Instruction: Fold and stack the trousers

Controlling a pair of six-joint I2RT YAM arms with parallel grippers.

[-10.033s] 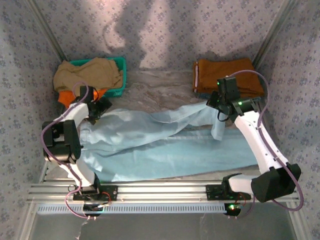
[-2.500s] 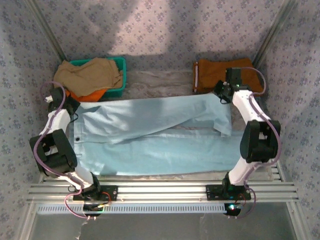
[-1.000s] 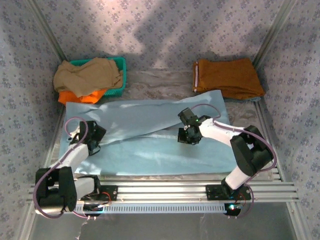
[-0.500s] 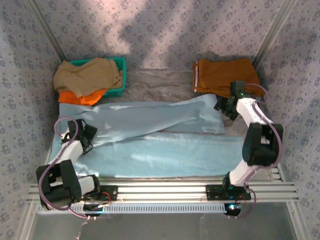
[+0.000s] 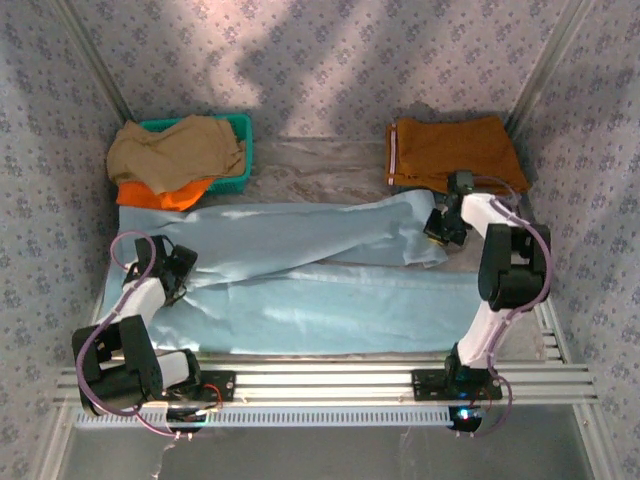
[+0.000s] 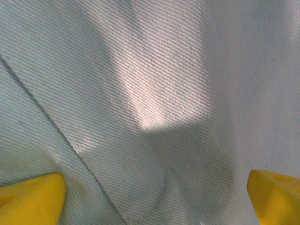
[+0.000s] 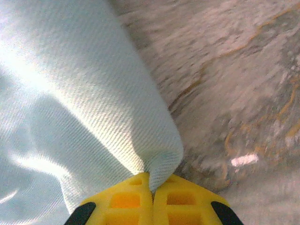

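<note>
The pale sky-blue trousers (image 5: 300, 270) lie spread across the table, waist to the left and legs running right, the far leg angled over the near one. My right gripper (image 5: 432, 232) is at the far leg's end, its yellow fingers (image 7: 122, 199) shut on a fold of the trousers (image 7: 93, 108) that bulges out from between them. My left gripper (image 5: 178, 268) hovers low over the waist end; its yellow fingertips (image 6: 30, 199) stand wide apart above the flat trousers (image 6: 154, 93), nothing between them.
A teal basket (image 5: 240, 130) holding tan and orange garments stands at the back left. Folded rust-brown trousers (image 5: 455, 150) lie at the back right, just beyond my right gripper. Patterned walls close in both sides; a metal rail (image 5: 320, 385) runs along the near edge.
My right gripper has dropped well down onto the far leg's end and is shut on the fabric. The left gripper has shifted sideways and a little down and stays open.
</note>
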